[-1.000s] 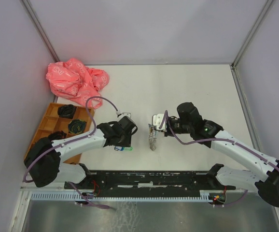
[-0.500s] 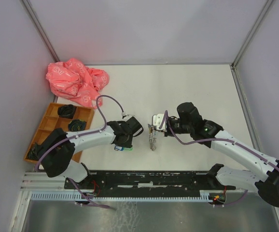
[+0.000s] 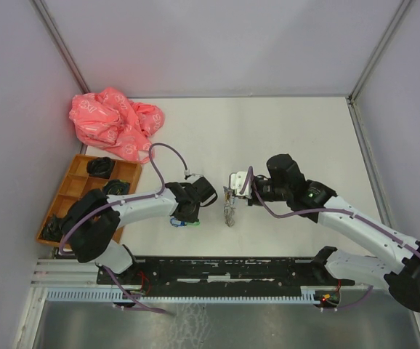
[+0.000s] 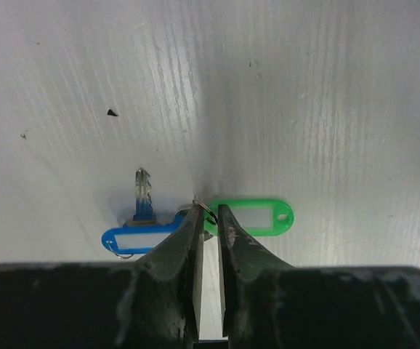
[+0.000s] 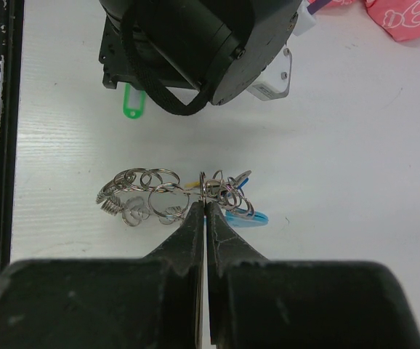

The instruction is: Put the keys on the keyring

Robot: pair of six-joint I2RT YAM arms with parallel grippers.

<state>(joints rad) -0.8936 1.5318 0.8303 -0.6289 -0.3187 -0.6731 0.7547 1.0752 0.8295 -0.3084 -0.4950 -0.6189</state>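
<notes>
Pinching the keyring [image 5: 130,206] over the middle of the table [image 3: 283,131] with the right gripper [image 5: 205,207], fingers pressed fully together on one silver ring, a light-blue tag [image 5: 245,218] hanging in the bunch. Hovering just left of it, toward the near edge, the left gripper [image 4: 208,212], jaws standing at a narrow slit around the small ring of the green-tagged key [image 4: 257,217]; gripping or not, impossible to tell. Lying just beside, the blue-tagged key [image 4: 134,238]. Showing only blank white inserts on both tags. Sitting at the left edge, an orange tray [image 3: 72,185] holding dark items [image 3: 101,167] in several compartments. Slumping at the far left corner, a pink bag [image 3: 112,120] bearing white print too small to read.
</notes>
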